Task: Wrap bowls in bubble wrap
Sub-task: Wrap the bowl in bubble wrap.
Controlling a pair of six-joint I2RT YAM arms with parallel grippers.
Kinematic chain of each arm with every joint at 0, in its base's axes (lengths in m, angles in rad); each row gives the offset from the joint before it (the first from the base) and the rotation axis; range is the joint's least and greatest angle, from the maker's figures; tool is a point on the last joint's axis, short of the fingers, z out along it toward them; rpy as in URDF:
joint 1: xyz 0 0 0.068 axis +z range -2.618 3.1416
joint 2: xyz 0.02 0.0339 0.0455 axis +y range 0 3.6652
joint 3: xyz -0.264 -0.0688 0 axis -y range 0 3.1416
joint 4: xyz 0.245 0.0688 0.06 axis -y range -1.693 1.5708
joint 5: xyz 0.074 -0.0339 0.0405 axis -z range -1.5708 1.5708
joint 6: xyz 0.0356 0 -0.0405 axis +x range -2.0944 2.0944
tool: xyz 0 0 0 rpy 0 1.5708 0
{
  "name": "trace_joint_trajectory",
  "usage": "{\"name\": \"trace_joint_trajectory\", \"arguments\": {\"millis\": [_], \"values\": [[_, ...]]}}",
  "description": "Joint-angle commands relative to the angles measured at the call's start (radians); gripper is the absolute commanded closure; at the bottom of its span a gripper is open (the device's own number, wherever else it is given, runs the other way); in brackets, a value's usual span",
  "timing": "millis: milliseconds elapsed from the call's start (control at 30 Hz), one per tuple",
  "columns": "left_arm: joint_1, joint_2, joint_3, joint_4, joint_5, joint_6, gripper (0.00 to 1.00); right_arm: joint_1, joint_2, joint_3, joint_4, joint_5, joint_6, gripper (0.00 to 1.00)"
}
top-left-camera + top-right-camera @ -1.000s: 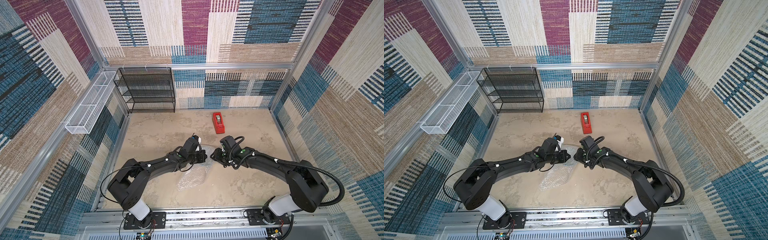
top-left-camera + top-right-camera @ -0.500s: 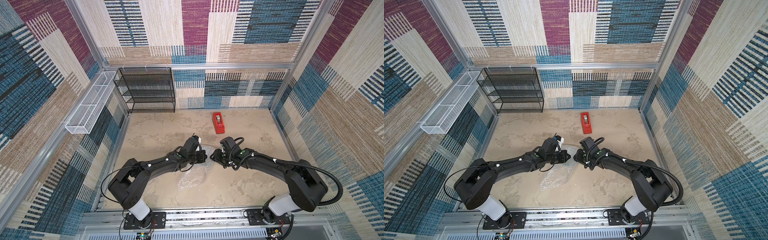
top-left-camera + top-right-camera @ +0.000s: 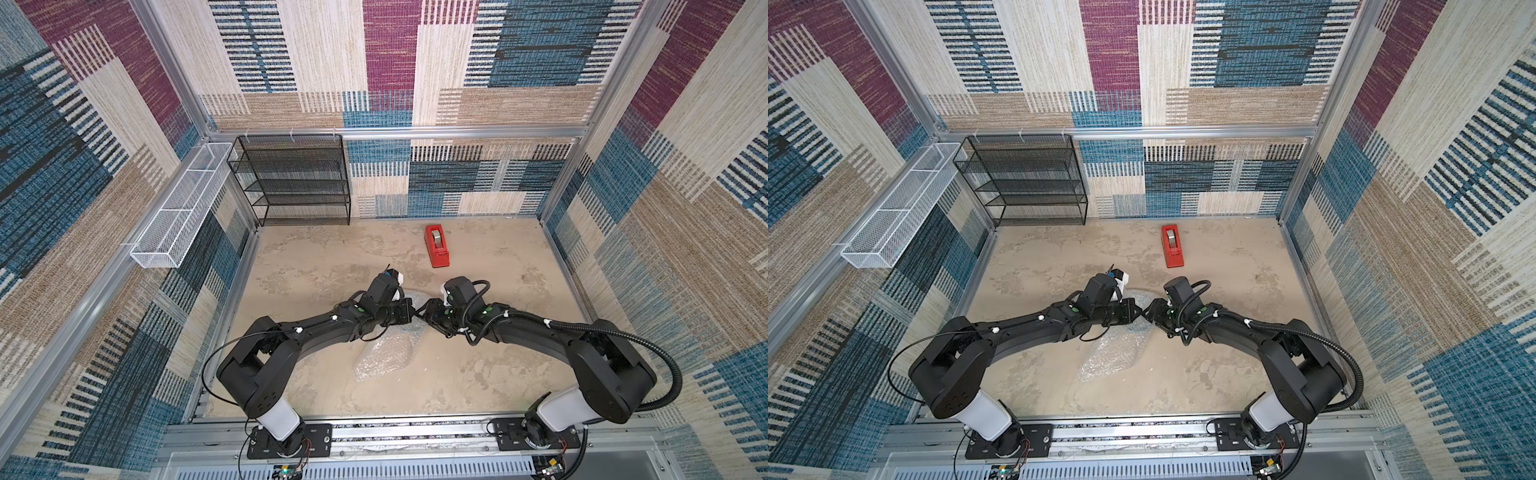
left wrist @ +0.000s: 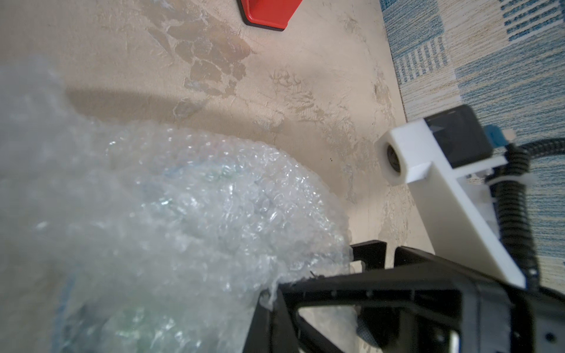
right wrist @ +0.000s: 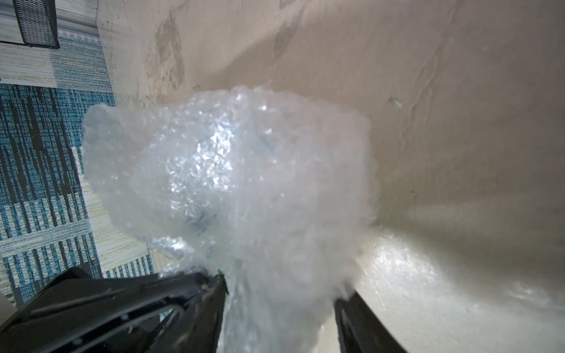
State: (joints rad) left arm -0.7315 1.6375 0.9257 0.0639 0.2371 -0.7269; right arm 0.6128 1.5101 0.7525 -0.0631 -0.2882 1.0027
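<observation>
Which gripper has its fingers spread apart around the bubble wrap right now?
The right gripper: its fingers stand apart with the bubble wrap between them. The left gripper is shut, pinching the wrap's edge.

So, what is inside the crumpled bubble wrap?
Only faint green and blue tints show through the bubble wrap. No bowl outline can be made out; the wrap hides whatever is inside.
</observation>
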Motion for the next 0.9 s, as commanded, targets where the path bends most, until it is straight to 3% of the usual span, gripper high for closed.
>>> {"name": "trace_joint_trajectory", "arguments": {"millis": [0,433,867], "values": [[-0.004,0.011,0.017,0.022,0.019,-0.004,1.0,0.004,-0.011,-0.021,0.139,-0.091,0.001,0.41],[-0.006,0.039,0.06,0.01,0.014,-0.012,1.0,0.004,-0.067,-0.068,0.211,-0.11,-0.045,0.4],[-0.014,0.076,0.079,0.008,0.021,-0.019,1.0,0.005,-0.027,-0.081,0.273,-0.101,-0.045,0.39]]}}
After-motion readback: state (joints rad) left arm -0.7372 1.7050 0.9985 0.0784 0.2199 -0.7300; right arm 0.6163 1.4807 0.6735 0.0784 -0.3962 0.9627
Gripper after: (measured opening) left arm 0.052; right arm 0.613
